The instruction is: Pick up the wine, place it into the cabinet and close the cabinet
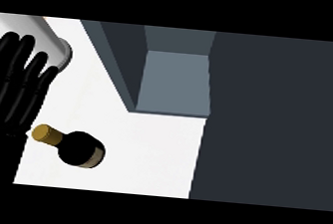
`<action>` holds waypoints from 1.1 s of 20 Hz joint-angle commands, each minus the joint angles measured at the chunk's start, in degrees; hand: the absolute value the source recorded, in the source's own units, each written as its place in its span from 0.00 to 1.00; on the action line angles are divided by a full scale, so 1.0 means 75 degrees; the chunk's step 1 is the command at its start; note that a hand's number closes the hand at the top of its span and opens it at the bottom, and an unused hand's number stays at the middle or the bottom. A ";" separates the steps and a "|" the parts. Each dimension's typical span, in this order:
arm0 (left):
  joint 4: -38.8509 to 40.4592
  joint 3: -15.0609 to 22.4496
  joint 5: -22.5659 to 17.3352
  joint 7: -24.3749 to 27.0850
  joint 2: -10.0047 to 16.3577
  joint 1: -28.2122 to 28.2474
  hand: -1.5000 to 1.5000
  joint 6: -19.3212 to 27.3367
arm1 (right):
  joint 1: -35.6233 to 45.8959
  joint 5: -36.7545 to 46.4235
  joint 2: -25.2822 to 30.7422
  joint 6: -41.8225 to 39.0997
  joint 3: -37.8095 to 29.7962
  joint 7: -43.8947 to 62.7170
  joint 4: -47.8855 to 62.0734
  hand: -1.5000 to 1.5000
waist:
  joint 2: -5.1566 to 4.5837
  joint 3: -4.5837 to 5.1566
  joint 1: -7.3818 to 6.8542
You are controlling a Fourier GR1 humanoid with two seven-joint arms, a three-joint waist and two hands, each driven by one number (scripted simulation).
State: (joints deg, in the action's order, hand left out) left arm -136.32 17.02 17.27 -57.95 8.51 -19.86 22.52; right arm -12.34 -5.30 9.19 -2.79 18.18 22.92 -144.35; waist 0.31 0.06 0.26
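Observation:
A dark wine bottle [79, 149] with a tan cork stands on the white counter at the lower left, seen from above. My left hand [9, 80] shows at the left edge, fingers straight and pointing up, open and resting just left of the bottle without holding it. The grey cabinet [174, 79] stands beyond the bottle at centre, its inside open to view, with a dark door panel [280, 119] filling the right side. My right hand does not show.
A white rounded object [54, 37] sits at the upper left behind my left hand. The white counter [144, 152] stretches between the bottle and the dark panel.

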 commanded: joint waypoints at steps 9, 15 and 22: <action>-0.0955 -0.1699 -0.1803 0.0560 0.0615 0.1431 0.00 -0.0675 | -0.0273 0.0131 0.0009 0.0378 0.0422 0.0849 -0.1817 0.00 | 0.0001 0.0006 -0.0002; -0.0649 -0.2206 -0.2755 0.1795 0.0528 0.2651 0.00 -0.1253 | -0.0130 -0.0095 0.0125 0.0386 0.0435 0.1084 -0.1902 0.00 | -0.0005 0.0012 -0.0014; 0.0386 -0.2470 -0.3293 0.3294 0.0201 0.3650 0.00 -0.2031 | -0.0116 0.0199 0.0084 0.0542 0.0744 0.0978 -0.1906 0.00 | 0.0001 0.0014 0.0023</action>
State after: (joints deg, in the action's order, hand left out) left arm -135.58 -1.86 -6.11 -38.75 11.49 2.13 10.26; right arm -10.91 -4.48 9.31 -0.33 21.77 24.13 -144.53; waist 0.25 0.12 0.46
